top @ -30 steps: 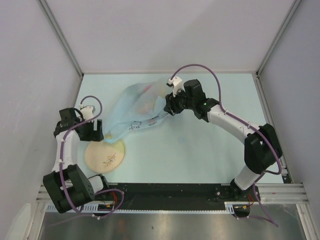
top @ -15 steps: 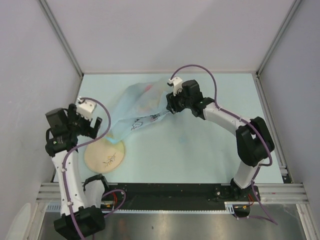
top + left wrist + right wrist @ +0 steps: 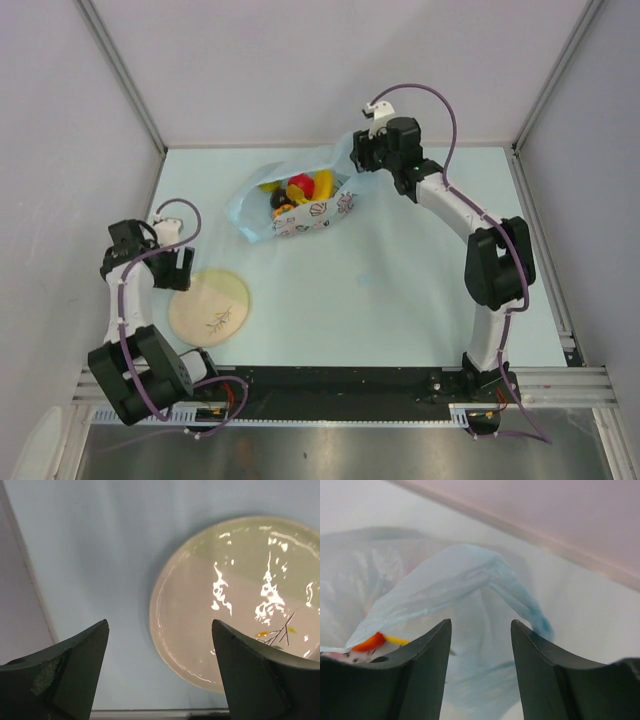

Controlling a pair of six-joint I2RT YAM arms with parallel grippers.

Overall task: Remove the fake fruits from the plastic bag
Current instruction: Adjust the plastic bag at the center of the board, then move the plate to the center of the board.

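The plastic bag, light blue with a white printed panel, lies bunched at the back of the table. Its top gapes, and the fake fruits show there: yellow, red, orange and a dark one. My right gripper hangs at the bag's raised right corner. In the right wrist view it is open, with blue film just past its tips and an orange fruit at lower left. I cannot tell whether it touches the film. My left gripper stands open and empty over the plate's left rim.
A round beige plate with a twig drawing lies front left, under and to the right of my left gripper; it also shows in the left wrist view as the plate. Walls close in the table's left, right and back sides.
My right gripper moved toward the back wall, and the bag went with it, from spread flat to bunched, so the fruits now show. My left arm swung out and came back beside the plate.
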